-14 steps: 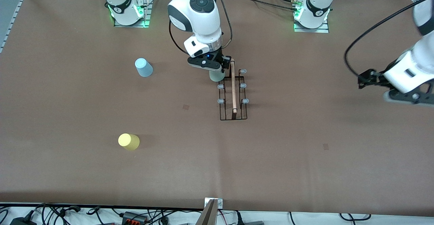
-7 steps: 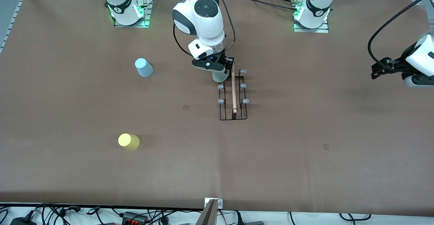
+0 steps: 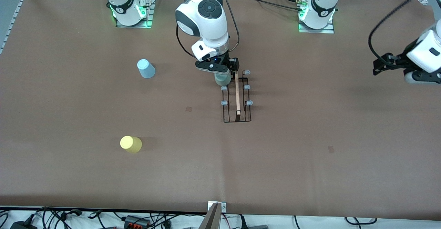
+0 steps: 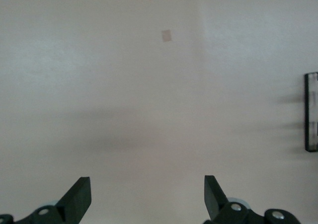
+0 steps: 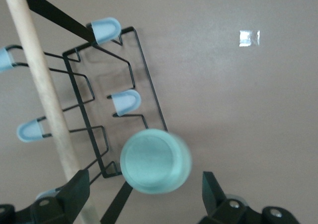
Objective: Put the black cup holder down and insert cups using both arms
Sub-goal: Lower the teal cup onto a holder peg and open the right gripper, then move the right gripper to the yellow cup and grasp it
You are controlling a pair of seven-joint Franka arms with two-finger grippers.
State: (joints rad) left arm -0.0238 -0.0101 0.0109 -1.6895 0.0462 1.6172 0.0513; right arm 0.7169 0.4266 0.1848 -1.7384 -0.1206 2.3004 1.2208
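Note:
The black cup holder (image 3: 237,118) stands mid-table, its wooden handle (image 3: 237,91) along the top. My right gripper (image 3: 220,71) is open over the holder's end nearest the bases. The grey-green cup (image 3: 222,79) sits base up below it, at the end peg of the row toward the right arm's end. In the right wrist view the cup (image 5: 155,160) lies between my spread fingers (image 5: 74,189), touching neither, beside the rack wire (image 5: 149,90). The blue cup (image 3: 146,68) and yellow cup (image 3: 131,144) stand toward the right arm's end. My left gripper (image 3: 377,67) is open and empty.
Several pale pegs (image 3: 247,87) on the holder are bare. The left gripper (image 4: 147,184) hangs over bare brown table at the left arm's end, with the holder's edge (image 4: 311,112) far off. Small marks (image 3: 188,108) dot the table.
The right gripper and the grey-green cup have shifted slightly toward the holder. The left arm has swung away toward its end of the table and the bases.

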